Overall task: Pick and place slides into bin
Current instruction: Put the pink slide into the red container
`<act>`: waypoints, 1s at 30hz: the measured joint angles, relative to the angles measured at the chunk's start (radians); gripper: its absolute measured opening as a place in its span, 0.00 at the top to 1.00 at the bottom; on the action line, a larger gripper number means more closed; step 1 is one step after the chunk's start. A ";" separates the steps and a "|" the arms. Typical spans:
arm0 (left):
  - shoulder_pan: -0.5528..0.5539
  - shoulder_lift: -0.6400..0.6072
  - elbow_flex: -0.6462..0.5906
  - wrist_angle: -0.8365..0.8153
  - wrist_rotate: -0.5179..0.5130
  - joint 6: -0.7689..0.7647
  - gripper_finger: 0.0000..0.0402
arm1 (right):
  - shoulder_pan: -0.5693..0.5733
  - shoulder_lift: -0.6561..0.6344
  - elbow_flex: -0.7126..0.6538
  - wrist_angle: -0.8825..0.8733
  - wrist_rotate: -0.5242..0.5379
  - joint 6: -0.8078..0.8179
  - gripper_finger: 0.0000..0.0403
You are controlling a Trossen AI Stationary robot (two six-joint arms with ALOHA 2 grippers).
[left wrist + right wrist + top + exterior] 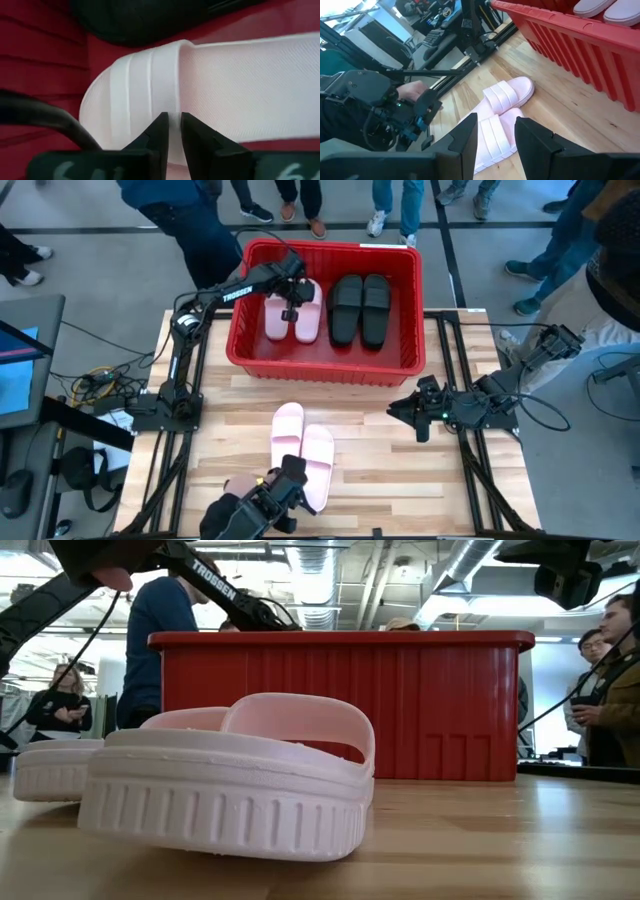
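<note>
The red bin (pixel 325 365) stands at the table's far middle. Inside it two pink slides (pixel 276 315) lie on the left and two black slides (pixel 361 308) on the right. My left gripper (pixel 292 302) reaches down into the bin and is nearly closed on the strap of the pink slide (pixel 240 85) next to the black pair. Two more pink slides (pixel 302 448) lie soles down on the wood near the front edge and fill the low view (pixel 230 780). My right gripper (pixel 495 142) hovers open at the table's right side, pointing toward them. My left gripper has the open edge of the pink slide's strap (pixel 175 112) in the narrow gap between its two fingers (pixel 160 131). It slants down from the bin's left side. The slide lies flat in the bin beside the other pink one. Whether the fingers press on the strap, I cannot tell.
Several people stand round the far and right sides of the table. At the near edge a person's hand (pixel 240 488) holds a dark device (pixel 395 112) close to the two loose slides. Bare wood lies between the bin (pixel 340 705) and those slides.
</note>
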 joint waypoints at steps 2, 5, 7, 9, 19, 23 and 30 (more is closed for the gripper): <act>0.003 0.000 0.000 0.003 -0.010 0.000 0.91 | 0.000 0.000 0.000 0.000 0.000 0.000 0.71; 0.003 0.000 0.000 0.003 -0.022 0.001 0.91 | 0.000 0.000 0.000 0.003 0.000 0.000 0.71; 0.002 0.000 0.000 0.004 -0.018 0.001 0.91 | 0.000 0.000 0.000 0.006 0.000 0.000 0.71; 0.003 0.000 0.000 0.004 -0.010 -0.005 0.91 | 0.000 0.000 0.000 0.006 0.000 0.000 0.71; 0.003 0.000 0.000 -0.016 0.025 -0.048 0.91 | 0.000 0.000 0.000 0.005 0.000 0.000 0.71; -0.001 0.000 0.000 -0.019 0.033 -0.055 0.91 | 0.000 0.000 0.000 0.004 0.000 0.000 0.71; -0.002 0.000 -0.001 -0.013 0.037 -0.056 0.91 | 0.000 0.000 0.000 0.004 0.000 0.000 0.71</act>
